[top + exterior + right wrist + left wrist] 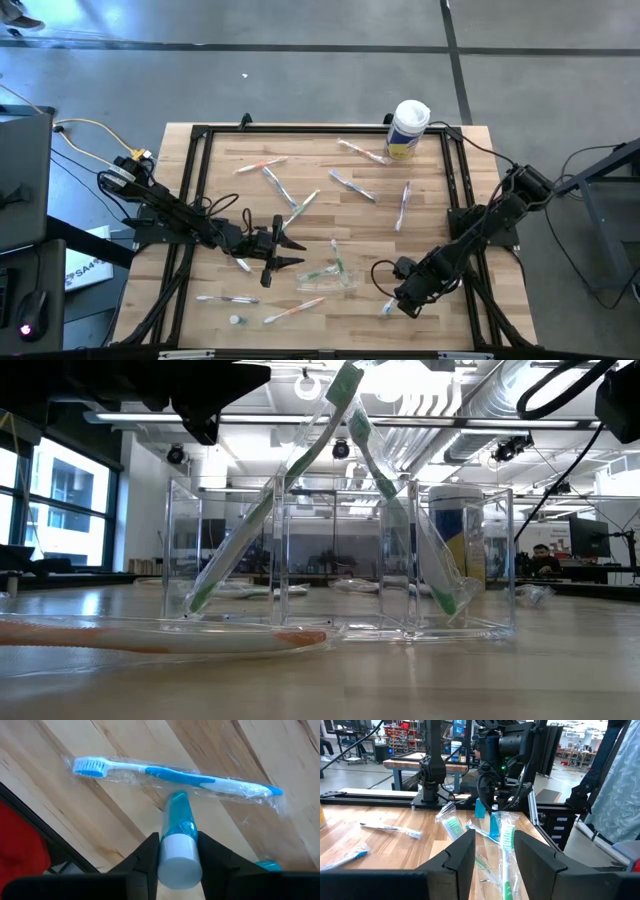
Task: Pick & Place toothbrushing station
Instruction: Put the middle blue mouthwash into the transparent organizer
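The toothbrushing station is a clear plastic holder with compartments, standing on the table near its front middle. Green toothbrushes lean inside it, heads up. My left gripper hovers just to its left, pointing level at it, open; in the left wrist view the station shows ahead between the fingers, and I cannot tell that they touch it. My right gripper points down at the table's front right, shut on a blue tube with a white cap. A wrapped blue toothbrush lies just beyond the tube. My right gripper pinches the blue tube between its two fingers at the white cap end. The fingers come from above, pointing down, and the tube runs along them with its cap up and its flat end toward the table. Whether that end rests on the wood, I cannot tell.
Several wrapped toothbrushes lie scattered over the wooden top, among them an orange one right in front of the station. A white canister with a yellow label stands at the far edge. A black frame borders the table.
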